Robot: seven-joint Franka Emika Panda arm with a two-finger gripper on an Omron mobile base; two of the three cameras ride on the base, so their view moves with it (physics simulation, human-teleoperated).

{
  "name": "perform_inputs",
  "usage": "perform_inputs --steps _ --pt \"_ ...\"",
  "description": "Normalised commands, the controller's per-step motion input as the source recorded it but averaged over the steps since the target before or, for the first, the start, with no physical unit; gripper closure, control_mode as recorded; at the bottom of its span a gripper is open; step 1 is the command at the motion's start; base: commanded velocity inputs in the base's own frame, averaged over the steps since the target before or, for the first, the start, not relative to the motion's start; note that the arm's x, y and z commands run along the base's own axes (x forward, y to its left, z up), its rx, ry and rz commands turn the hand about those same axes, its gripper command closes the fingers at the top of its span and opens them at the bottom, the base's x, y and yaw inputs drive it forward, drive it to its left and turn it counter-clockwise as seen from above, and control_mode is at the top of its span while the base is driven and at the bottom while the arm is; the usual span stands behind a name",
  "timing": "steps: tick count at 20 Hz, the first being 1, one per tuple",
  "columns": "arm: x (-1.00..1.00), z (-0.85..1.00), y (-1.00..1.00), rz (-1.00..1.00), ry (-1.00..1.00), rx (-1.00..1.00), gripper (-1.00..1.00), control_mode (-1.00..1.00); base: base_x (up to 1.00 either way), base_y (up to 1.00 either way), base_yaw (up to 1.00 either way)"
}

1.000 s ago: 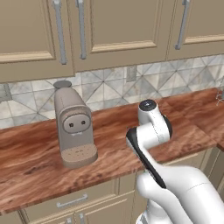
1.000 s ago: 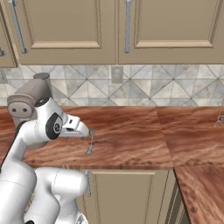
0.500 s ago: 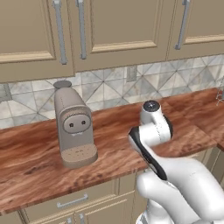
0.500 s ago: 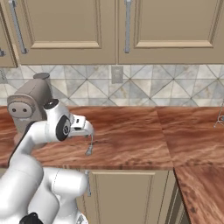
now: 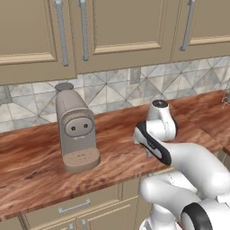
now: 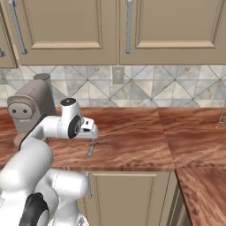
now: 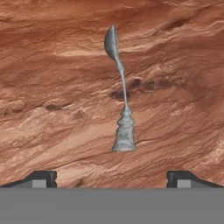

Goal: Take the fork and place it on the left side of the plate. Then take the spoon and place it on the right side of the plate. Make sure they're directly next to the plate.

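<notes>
The gripper [image 7: 112, 178] hangs wide apart above the reddish wooden counter [image 7: 52, 87], its two dark fingertips [image 7: 41, 178] set well to either side and touching nothing. Between them and just beyond lies the spoon [image 7: 120, 94], flat on the wood, flared handle end nearest, oval bowl farthest. From the right base view the spoon [image 6: 90, 148] rests near the counter's front edge, below the hand. A beige coffee machine [image 5: 75, 129] stands farther back.

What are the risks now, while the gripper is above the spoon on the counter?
The spoon is thin and lies flat on the wooden counter, so the open gripper may slide over it without catching it. Its wide handle end sits nearest the fingertips; a grasp there could let the bowl tilt.
</notes>
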Motion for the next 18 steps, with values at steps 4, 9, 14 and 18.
perform_inputs --steps 4,9,14,18 --pt "0.04 -0.09 0.0 0.0 0.19 0.12 -1.0 -1.0 0.0 0.0 0.0" --pt "0.0 -0.11 0.0 -0.01 0.01 0.01 -1.0 -1.0 0.0 0.0 0.0" --pt "0.01 -0.32 0.0 -0.01 0.0 0.0 -1.0 -1.0 0.0 0.0 0.0" --pt "0.06 -0.43 0.0 -0.02 0.0 0.0 -1.0 -1.0 0.0 0.0 0.0"
